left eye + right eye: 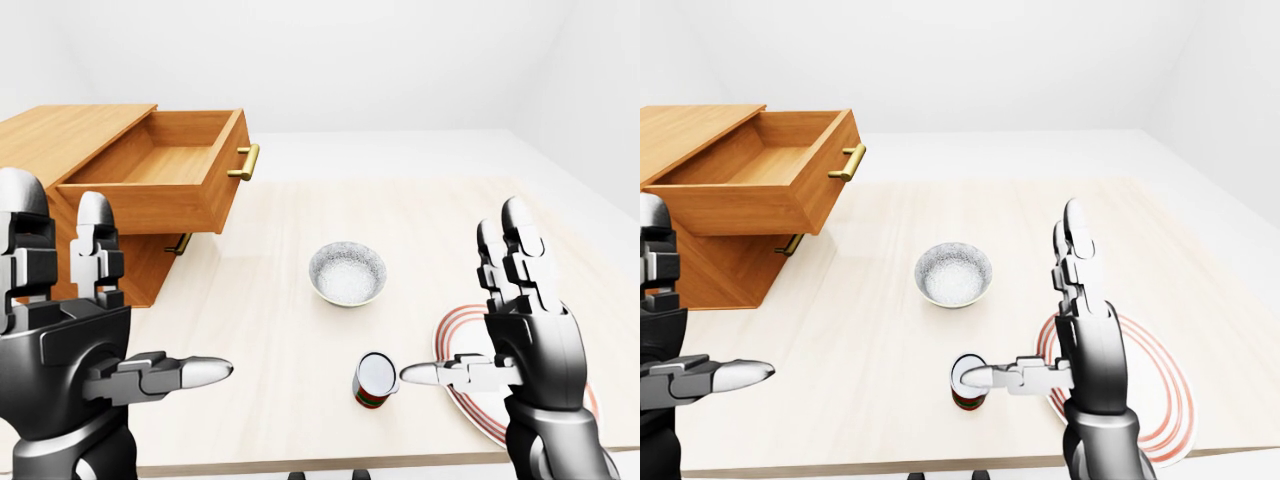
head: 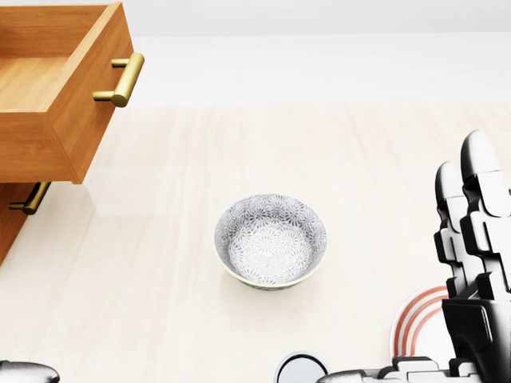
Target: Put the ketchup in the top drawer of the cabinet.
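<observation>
1. Ketchup here is a small red and green can (image 1: 376,380) with a pale lid, upright on the table (image 1: 270,320) at bottom centre of the left-eye view, not yet lifted.
2. Step in hand, as I judge it: the approach to the grasp. The right hand (image 1: 520,335) stands just right of the can with fingers spread upright and its thumb tip reaching over the lid; nothing is gripped.
3. The left hand (image 1: 75,320), lower left, is likewise spread wide and empty.
4. Next move likely calls for closing the right fingers round the can, then carrying it up and left to the top drawer (image 1: 175,180), which already stands open.
5. Count: one can, one patterned bowl (image 2: 270,242), one red-ringed plate (image 1: 1140,385), one wooden cabinet (image 1: 60,135), two brass handles.
</observation>
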Controlling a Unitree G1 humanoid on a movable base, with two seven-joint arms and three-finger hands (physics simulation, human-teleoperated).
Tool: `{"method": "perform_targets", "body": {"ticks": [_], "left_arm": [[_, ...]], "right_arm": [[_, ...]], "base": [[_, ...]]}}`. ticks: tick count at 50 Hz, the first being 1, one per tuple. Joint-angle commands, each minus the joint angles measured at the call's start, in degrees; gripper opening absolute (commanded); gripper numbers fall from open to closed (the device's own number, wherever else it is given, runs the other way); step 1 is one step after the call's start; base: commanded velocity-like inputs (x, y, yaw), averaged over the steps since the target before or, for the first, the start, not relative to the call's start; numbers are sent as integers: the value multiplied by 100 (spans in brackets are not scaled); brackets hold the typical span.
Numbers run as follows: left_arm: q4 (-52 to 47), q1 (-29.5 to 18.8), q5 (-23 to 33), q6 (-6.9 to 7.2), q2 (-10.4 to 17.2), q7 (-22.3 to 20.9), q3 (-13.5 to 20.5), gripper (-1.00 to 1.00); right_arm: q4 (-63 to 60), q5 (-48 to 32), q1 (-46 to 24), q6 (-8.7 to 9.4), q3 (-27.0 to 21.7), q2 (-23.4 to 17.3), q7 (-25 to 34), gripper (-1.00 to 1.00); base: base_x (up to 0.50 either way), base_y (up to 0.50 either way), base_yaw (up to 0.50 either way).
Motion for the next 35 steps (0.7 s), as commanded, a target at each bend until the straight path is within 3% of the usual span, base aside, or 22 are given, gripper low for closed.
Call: {"method": "perform_targets", "body": {"ticks": [1, 35], "left_arm": [[47, -28, 10, 0, 26, 18, -25, 100], [87, -46, -16, 0, 44, 19, -2, 100]], "right_arm": [[230, -188, 18, 0, 55, -22, -69, 100], [103, -147, 110, 0, 24, -2, -4, 100]], "base": [[0, 0, 0], [0, 49, 0]]}}
